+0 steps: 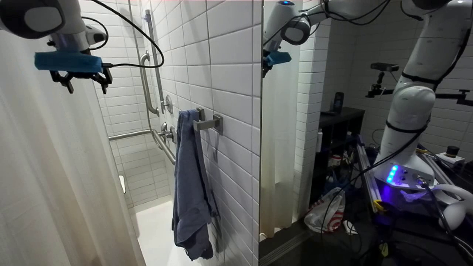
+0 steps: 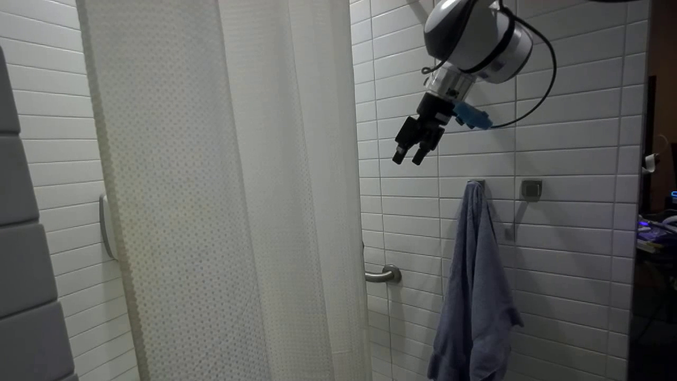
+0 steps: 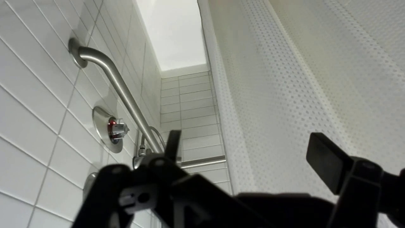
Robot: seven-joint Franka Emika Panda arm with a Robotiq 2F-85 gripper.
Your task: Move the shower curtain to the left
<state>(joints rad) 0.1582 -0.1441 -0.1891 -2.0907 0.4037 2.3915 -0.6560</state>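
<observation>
1. Shower curtain (image 1: 55,166) hangs left of towel (image 1: 190,184) in both exterior views, gap between.
2. Gripper (image 1: 87,89) spread wide, holding nothing.
3. Leftward move finished or unstarted: can't tell; if unstarted, grip and pull remain.

Both exterior views crop the shower curtain (image 2: 227,185) above. In an exterior view, it hides the left end of the grab bar (image 2: 385,275) and part of a far white object (image 2: 108,227); the towel (image 2: 473,296) is cut off below. In the wrist view, the gripper (image 3: 249,152) is cropped, its near parts blurred. Clutter (image 2: 656,238) at right is too small to tell.
</observation>
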